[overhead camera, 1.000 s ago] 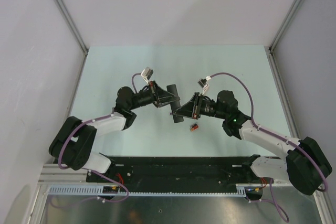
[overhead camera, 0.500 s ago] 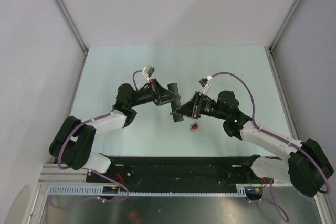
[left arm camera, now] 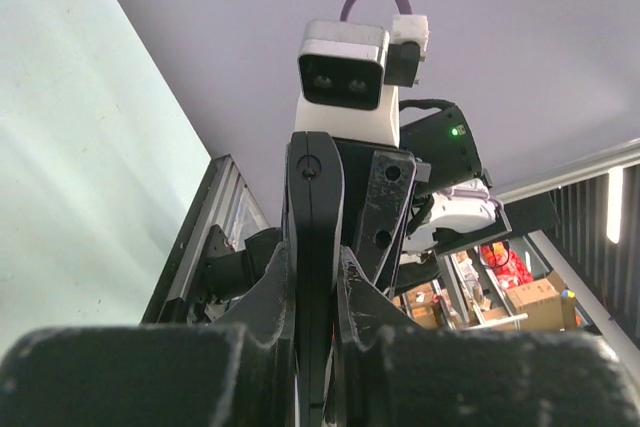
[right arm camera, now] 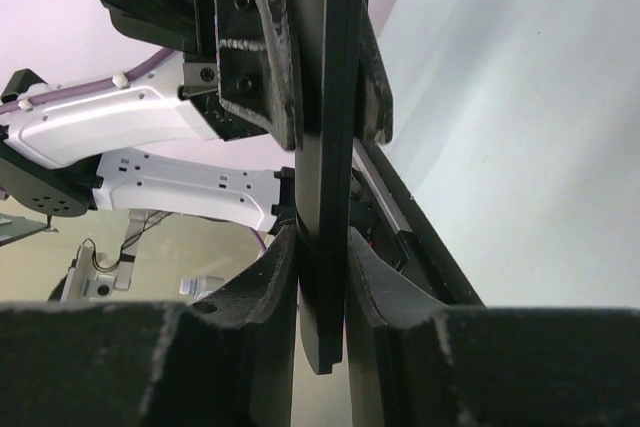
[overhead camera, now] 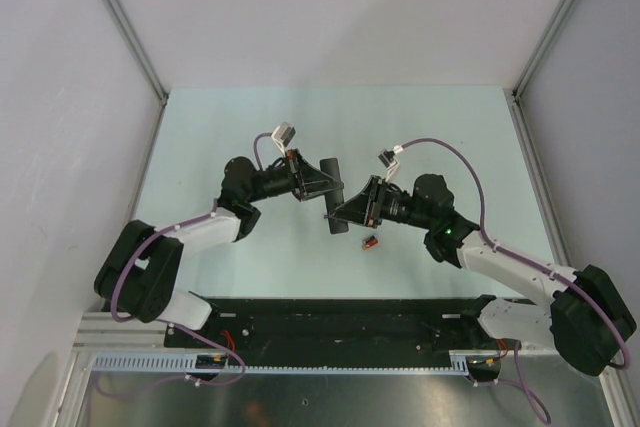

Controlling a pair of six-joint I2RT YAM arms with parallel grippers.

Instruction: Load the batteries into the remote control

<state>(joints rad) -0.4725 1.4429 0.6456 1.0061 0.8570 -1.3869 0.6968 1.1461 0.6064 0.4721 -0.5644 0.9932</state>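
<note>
The remote control (overhead camera: 334,197), a slim black bar, hangs in the air above the middle of the table, held at both ends. My left gripper (overhead camera: 325,175) is shut on its far end, and in the left wrist view the remote control (left arm camera: 315,237) stands edge-on between the fingers of that gripper (left arm camera: 315,297). My right gripper (overhead camera: 341,219) is closed on the near end; the right wrist view shows both pads against the remote control (right arm camera: 325,97) at the gripper (right arm camera: 322,257). Two red-orange batteries lie on the table just in front of the right gripper.
The pale green table (overhead camera: 250,127) is walled by grey panels left, right and behind. A black rail (overhead camera: 340,317) with the arm bases runs along the near edge. The two arms meet nose to nose at the centre.
The left gripper and the remote's far end have shifted slightly up and right. Both grippers keep hold of the remote, and the batteries on the table have not moved.
</note>
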